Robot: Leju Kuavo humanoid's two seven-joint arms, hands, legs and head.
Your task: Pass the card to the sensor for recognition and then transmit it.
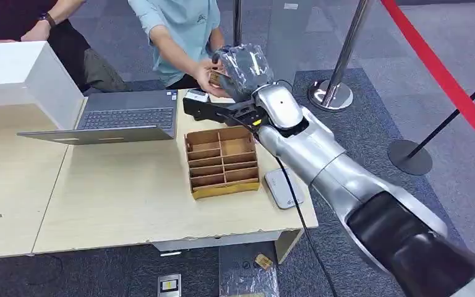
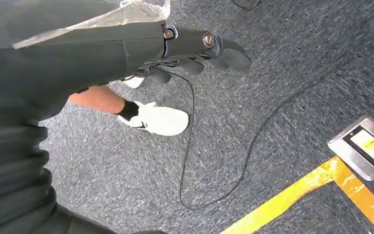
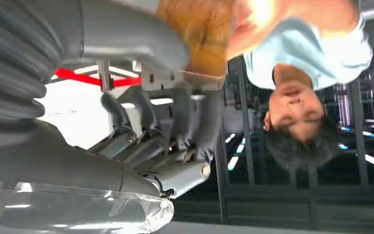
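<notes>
In the head view my right hand reaches out past the table's far edge and is open around a brown card. A person in a light blue shirt has one hand on that card. Up close in the right wrist view, the card lies between my thumb and fingers, and the person's hand grips its other end. A white flat sensor pad lies on the table's right edge with a cable. My left hand hangs over the carpet, its fingers loosely apart and holding nothing.
A cardboard divider box stands mid-table, beside an open laptop and a white box. A black device sits under my right wrist. Stanchions with red tape stand to the right. A second person sits at the far left.
</notes>
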